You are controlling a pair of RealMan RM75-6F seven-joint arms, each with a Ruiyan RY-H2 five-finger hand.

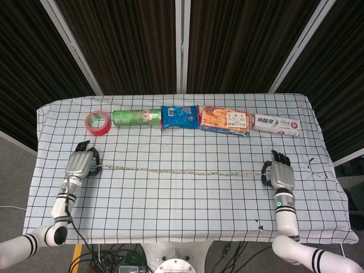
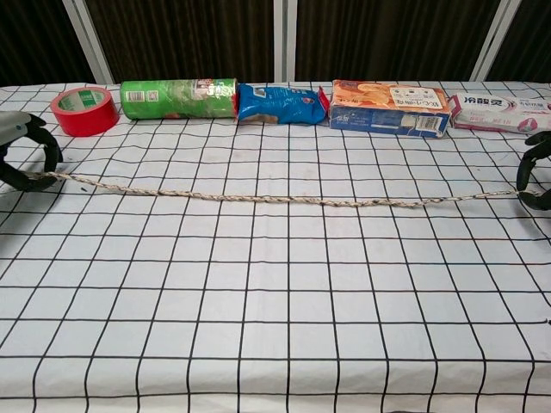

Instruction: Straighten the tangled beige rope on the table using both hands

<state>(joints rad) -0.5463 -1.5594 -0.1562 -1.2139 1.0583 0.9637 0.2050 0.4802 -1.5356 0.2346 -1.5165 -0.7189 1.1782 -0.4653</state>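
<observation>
1. Dark curtains hang behind a table (image 1: pixel 170 210) covered in a white cloth with a black grid.
2. Along the far edge sit a red tape roll (image 1: pixel 98 123), a green can (image 1: pixel 136 118) on its side, a blue snack bag (image 1: pixel 181 117), an orange box (image 1: pixel 225 120) and a toothpaste box (image 1: pixel 277 124).
3. Judging by how it lies, the job looks nearly done: the rope (image 1: pixel 182 170) runs across the cloth in one almost straight line, with no loops or knots showing.
4. What seems left is to set the ends down and let go.
5. The left hand (image 1: pixel 81 163) pinches the rope's left end between thumb and fingertip.
6. The right hand (image 1: pixel 281 174) pinches the right end between curled fingers at the line's other extreme.
7. The rope lies between the two hands, well in front of the row of goods.
</observation>
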